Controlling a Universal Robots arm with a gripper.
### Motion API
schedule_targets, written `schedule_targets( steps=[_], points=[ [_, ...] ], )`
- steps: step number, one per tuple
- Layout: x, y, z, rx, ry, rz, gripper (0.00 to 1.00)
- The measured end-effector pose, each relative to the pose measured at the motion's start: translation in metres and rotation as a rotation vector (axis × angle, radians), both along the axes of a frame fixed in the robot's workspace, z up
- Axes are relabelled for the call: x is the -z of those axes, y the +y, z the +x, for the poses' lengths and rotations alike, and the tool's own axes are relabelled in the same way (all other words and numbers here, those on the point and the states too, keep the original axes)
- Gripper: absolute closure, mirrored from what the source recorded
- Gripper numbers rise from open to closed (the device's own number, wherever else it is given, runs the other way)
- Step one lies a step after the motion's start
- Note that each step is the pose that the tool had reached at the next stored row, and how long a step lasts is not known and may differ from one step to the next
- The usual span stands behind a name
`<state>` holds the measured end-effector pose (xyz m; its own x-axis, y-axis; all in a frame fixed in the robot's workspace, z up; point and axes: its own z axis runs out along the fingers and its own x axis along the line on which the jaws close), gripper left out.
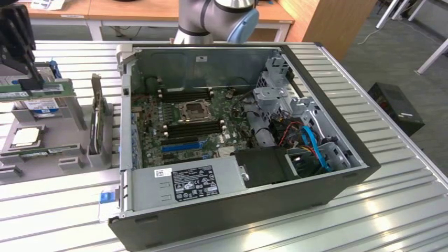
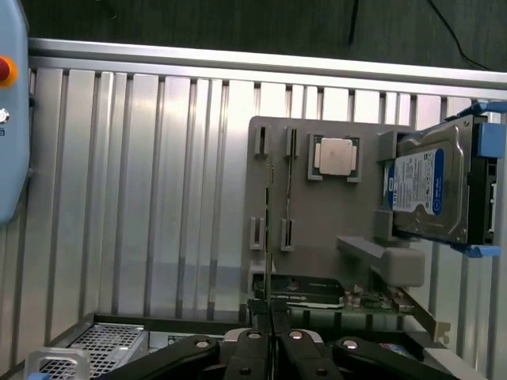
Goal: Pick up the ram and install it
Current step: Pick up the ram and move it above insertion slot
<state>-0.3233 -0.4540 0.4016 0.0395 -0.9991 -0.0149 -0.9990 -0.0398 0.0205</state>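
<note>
**Ribbed metal bench, memory stick clamped in the grip**

Silver ribbed tabletop [image 1: 392,210] carries an open computer case [image 1: 329,194] and, beside it, a grey parts holder [image 2: 317,222]. The gripper [image 1: 31,84] hangs over that holder, well apart from the case. Its black fingers [image 2: 252,348] are drawn together and clamped on the ram [image 1: 42,90], a thin green stick. In the exterior view it runs roughly level out of the fingertips, on both sides. In the wrist view it is seen edge-on as a dark line reaching straight out from between the fingers.

Just beyond the fingers on the holder sit a square processor [image 2: 337,154] and a hard drive [image 2: 428,190] standing on edge in blue rails. A flat dark card [image 2: 309,289] lies close below the fingertips, and an expansion card [image 1: 98,115] stands upright between the fingers and the case.

Far from the fingers, inside the case, the motherboard's long black memory slots [image 1: 192,128] lie on either side of the processor socket [image 1: 192,110]. A blue slot [image 1: 182,147] lies next to them, and a grey power supply [image 1: 192,181] sits beyond that. The arm's grey joint [image 1: 217,16] rises behind the case.
</note>
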Motion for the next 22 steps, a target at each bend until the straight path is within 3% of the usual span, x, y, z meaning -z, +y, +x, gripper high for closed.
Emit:
schedule_targets(
  steps=[22],
  points=[
    [0.0000, 0.0000, 0.057, -0.007, 0.0004, 0.0000, 0.88]
  ],
)
